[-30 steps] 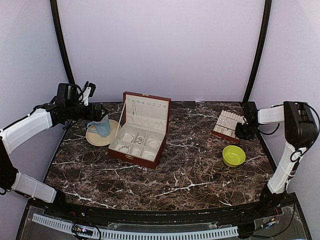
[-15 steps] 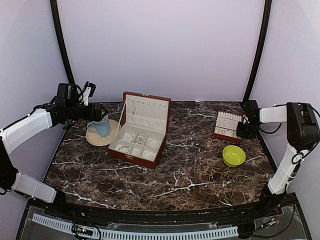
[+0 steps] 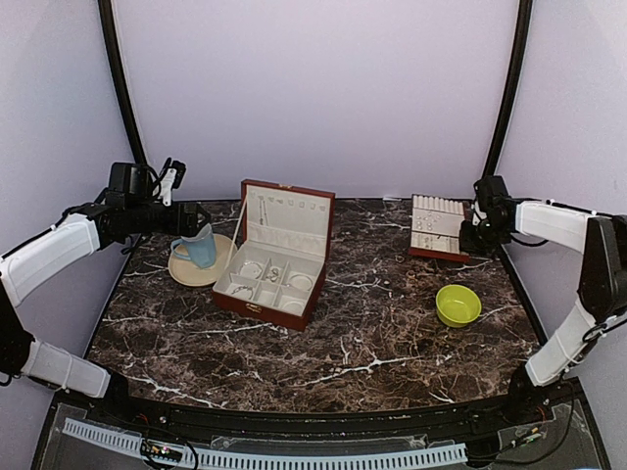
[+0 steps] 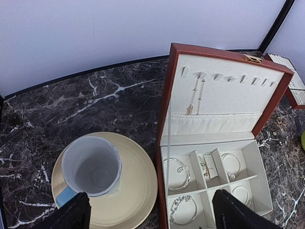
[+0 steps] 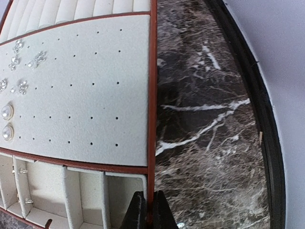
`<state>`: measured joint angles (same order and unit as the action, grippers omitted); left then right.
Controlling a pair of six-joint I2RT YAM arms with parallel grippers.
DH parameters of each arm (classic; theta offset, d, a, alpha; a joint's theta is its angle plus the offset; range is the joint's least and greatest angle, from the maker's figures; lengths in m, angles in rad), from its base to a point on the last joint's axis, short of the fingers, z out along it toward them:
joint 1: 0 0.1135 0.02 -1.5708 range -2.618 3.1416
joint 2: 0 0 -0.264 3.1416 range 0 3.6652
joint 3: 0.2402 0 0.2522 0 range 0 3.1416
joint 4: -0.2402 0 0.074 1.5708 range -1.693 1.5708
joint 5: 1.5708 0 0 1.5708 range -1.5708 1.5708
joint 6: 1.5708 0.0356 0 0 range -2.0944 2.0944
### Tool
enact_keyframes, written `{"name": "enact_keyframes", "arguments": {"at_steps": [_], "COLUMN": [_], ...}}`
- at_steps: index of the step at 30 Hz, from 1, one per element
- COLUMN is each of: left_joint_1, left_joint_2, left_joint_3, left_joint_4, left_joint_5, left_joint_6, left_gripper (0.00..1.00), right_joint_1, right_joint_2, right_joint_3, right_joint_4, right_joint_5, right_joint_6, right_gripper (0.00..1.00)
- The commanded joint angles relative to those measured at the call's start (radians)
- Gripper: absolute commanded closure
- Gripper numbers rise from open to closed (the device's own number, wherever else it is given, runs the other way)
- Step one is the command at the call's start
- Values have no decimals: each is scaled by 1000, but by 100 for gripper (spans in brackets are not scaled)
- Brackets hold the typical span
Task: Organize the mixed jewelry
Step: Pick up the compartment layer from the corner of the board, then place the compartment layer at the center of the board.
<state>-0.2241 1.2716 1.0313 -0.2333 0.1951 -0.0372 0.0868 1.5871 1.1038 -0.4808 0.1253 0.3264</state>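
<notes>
The right hand [image 5: 146, 213] has its two fingers pressed almost together, pinching the thin reddish-brown rim of a flat cream tray [image 5: 86, 95] at the tray's right edge. In the wrist view one fingertip sits on each side of that rim, with the dark marble worktop [image 3: 372, 333] showing just past it. The tray is well to the right of the open wooden box [image 3: 265, 309], towards the back of the worktop. Whether it lies flat or is raised at the pinched edge cannot be told.

On the tray's dotted pad are a few small sparkling studs [image 5: 19, 62] and two pearl studs [image 5: 6, 121], all on the side away from the fingers. The slots farther from the hand hold tiny bits too small to make out.

The left hand [image 3: 188, 219] is spread wide and holds nothing. It hovers to the left of the box, above a blue mug [image 4: 90, 167] standing on a cream plate [image 4: 138, 191]. Its fingers appear at the bottom corners of the wrist view, far apart, touching neither mug nor plate.

Other jewelry [image 4: 183, 207] is inside the box. A fine chain [image 4: 195, 98] hangs from the hooks in the lid, and silvery bracelets [image 4: 177, 168] lie curled in the cream compartments. A green bowl [image 3: 458, 305] stands to the right of the box, nearer the front than the tray.
</notes>
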Motion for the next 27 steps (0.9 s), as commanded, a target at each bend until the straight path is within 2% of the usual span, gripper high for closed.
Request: {"name": "enact_keyframes", "arguments": {"at_steps": [1,16,27], "left_joint_1": [6,6,6], "left_joint_2": [-48,-32,-4], "left_joint_3": [-21,-34,-38], "left_joint_4": [17,31,37], "left_joint_5": [7,-19,-1], "left_joint_6": [5,9,-2], "left_gripper": [8,9,9], "right_joint_1": [113,517,852], "right_joint_2": [-91,-371,-420], "right_joint_3": [-13,-210,-367], "right_joint_4": [-23,-142,-147], "right_joint_5": [-21,34,79], "right_joint_6": [54,312,596], "right_gripper": [100,100,100]}}
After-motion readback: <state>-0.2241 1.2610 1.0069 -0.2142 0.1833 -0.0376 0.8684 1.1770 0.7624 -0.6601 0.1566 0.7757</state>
